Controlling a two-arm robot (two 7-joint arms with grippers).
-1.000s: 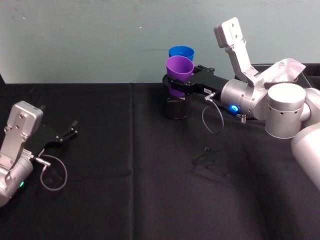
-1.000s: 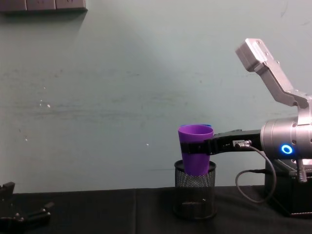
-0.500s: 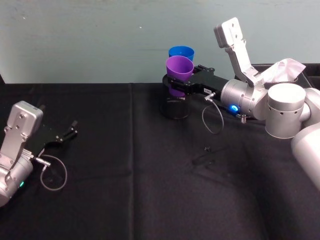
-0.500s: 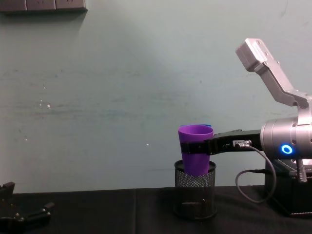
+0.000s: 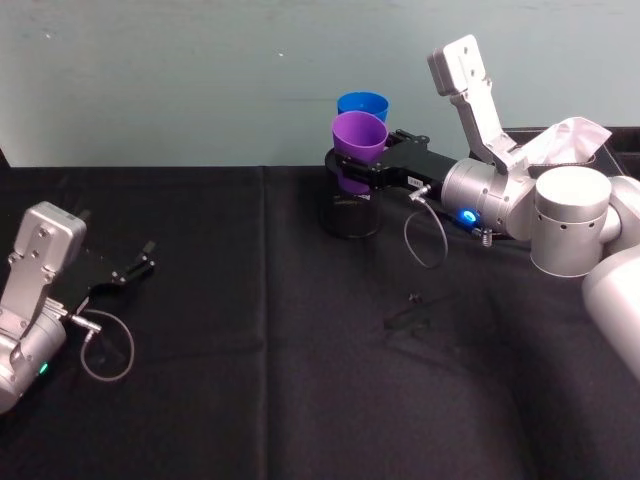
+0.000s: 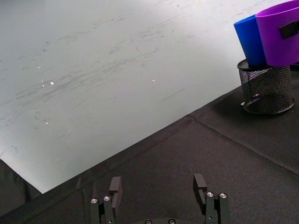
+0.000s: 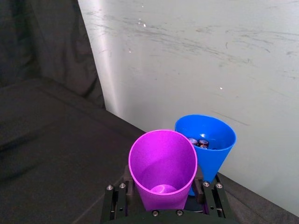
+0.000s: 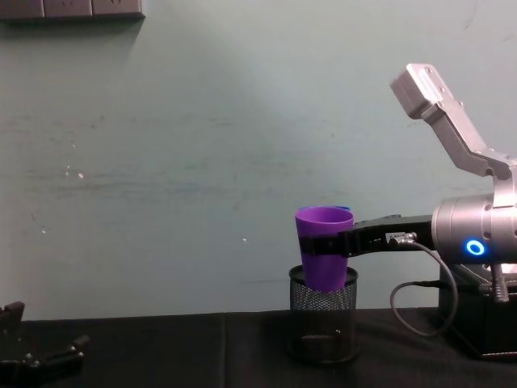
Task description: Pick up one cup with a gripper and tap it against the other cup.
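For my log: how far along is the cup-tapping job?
Done: the right hand is shut on the smooth purple plastic tumbler, raised to the black mesh pen holder's rim. Under way: it sits close beside the bright blue plastic tumbler; contact is unclear. Left: a clear tap. The left hand rests open.

The silver right arm (image 5: 560, 225) has fat rounded joints, a glowing blue ring light (image 5: 467, 215) and a thin grey cable (image 5: 424, 243) looping to its slim black two-fingered right hand (image 5: 347, 170). The silver left arm (image 5: 30, 320) carries a boxy wrist block (image 5: 45, 238), a small green light (image 5: 43, 369) and a black left hand (image 5: 148, 257) with silver screws (image 6: 209, 194).
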